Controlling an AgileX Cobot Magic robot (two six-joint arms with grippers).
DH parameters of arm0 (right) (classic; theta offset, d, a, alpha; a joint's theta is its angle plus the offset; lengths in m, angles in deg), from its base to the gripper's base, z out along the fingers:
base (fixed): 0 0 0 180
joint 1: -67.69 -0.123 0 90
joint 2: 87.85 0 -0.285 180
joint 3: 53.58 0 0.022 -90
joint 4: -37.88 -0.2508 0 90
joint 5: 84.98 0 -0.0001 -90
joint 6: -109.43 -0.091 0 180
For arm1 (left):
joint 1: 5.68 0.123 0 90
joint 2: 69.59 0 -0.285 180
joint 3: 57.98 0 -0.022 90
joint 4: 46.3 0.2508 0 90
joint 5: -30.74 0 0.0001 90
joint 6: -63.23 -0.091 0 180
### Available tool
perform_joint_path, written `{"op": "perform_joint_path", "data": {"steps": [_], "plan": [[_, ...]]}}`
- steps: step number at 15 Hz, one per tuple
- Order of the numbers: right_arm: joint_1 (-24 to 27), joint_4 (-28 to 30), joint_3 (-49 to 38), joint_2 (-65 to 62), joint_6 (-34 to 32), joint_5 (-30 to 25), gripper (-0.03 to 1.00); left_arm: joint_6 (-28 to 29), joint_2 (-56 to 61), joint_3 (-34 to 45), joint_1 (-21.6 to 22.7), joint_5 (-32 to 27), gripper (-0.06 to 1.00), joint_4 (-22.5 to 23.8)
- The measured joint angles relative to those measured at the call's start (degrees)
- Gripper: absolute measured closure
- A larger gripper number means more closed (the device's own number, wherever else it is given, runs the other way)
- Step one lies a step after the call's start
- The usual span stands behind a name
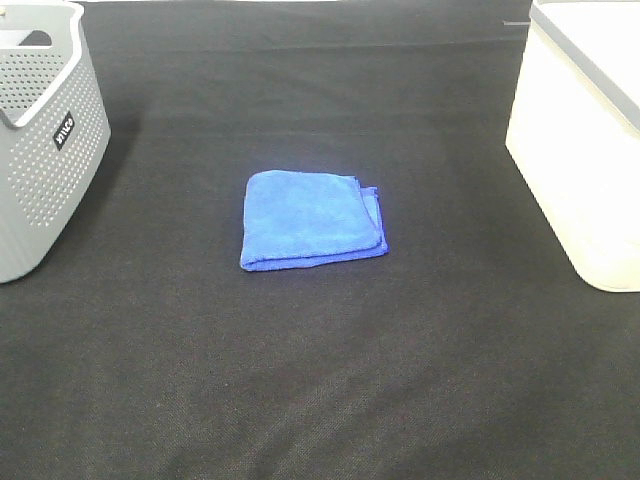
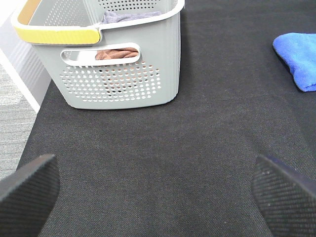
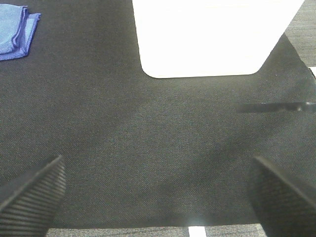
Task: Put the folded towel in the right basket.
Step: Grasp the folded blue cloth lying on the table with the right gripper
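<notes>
The folded blue towel (image 1: 312,220) lies flat in the middle of the black cloth table. The white right basket (image 1: 585,150) stands at the right edge. Neither gripper shows in the high view. In the left wrist view my left gripper (image 2: 158,197) is open and empty over bare cloth, with the towel (image 2: 300,59) off to one side. In the right wrist view my right gripper (image 3: 158,195) is open and empty, with the white basket (image 3: 212,37) ahead and a corner of the towel (image 3: 17,29) far off.
A grey perforated basket (image 1: 45,140) stands at the left edge; the left wrist view shows its yellow-trimmed rim (image 2: 57,34) and cloths inside. The black table cloth (image 1: 320,380) ends near both grippers.
</notes>
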Motion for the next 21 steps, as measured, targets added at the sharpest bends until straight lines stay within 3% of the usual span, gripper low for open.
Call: {"op": "perform_joint_path", "data": {"steps": [21], "plan": [[0.0, -0.57, 0.0, 0.0, 1.55, 0.0, 0.01, 0.11, 0.0, 0.0, 0.0, 0.0, -0.05, -2.01]]}}
